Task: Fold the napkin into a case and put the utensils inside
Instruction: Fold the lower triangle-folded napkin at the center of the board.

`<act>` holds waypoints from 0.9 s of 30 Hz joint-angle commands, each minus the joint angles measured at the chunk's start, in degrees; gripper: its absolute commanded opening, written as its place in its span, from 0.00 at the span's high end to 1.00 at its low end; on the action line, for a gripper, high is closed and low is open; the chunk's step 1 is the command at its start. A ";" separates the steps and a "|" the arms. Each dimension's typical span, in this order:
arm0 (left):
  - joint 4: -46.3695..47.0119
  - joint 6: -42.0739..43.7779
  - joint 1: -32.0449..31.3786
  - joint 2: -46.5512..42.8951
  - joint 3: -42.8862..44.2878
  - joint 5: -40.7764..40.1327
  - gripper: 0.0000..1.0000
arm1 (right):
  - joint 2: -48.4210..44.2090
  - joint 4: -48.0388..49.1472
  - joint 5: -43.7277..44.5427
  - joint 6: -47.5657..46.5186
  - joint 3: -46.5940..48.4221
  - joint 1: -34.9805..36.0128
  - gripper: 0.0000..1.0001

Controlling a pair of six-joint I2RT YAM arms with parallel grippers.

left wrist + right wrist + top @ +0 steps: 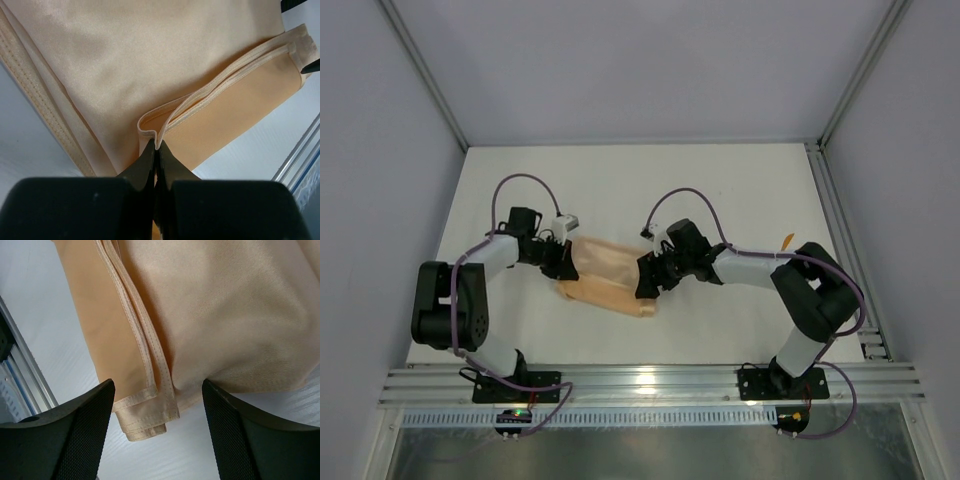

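The peach-orange napkin (pixel 608 272) lies folded into layers mid-table between the two arms. My left gripper (pixel 563 268) sits at its left end, and in the left wrist view the gripper (pixel 157 147) is shut on a hemmed edge of the napkin (pixel 150 60). At the cloth's right end is my right gripper (pixel 646 283). In the right wrist view this gripper (pixel 158 405) is open, its fingers (pixel 85 425) standing either side of the stacked hemmed corner of the napkin (pixel 225 305) without touching it. One thin orange utensil (pixel 786 240) lies far right.
An aluminium rail (pixel 640 380) runs along the table's near edge, behind both arm bases. Grey enclosure walls and frame posts (pixel 840 110) bound the white table (pixel 650 190) on the left, back and right.
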 commanded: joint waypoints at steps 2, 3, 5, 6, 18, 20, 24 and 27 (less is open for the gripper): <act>0.24 0.00 1.37 -3.50 -0.05 5.32 1.00 | -0.49 1.23 -2.05 0.64 -0.15 0.31 0.26; 0.33 0.00 1.55 -3.77 -0.13 5.50 1.00 | -0.57 1.23 -1.97 0.73 -0.15 0.22 0.26; 0.50 0.00 1.90 -4.21 -0.22 5.76 1.00 | -0.75 0.96 -1.88 0.73 -0.06 0.22 0.27; 0.59 -0.09 1.99 -4.56 -0.48 6.03 1.00 | -0.92 0.88 -1.88 0.81 -0.06 0.31 0.26; 0.15 3.16 3.40 -9.22 -1.89 12.97 1.00 | -3.39 -0.88 -2.40 -0.86 1.69 0.83 0.26; 0.50 2.81 3.40 -9.05 -1.98 13.06 1.00 | -2.86 -0.97 -2.67 -0.94 2.04 1.18 0.27; 2.52 1.50 3.31 -8.69 -2.24 13.59 1.00 | -0.49 -0.45 -4.15 -0.86 2.13 1.45 0.26; 2.70 1.49 3.40 -8.25 -2.16 13.06 1.00 | 1.00 0.79 -5.74 -1.12 2.57 1.54 0.29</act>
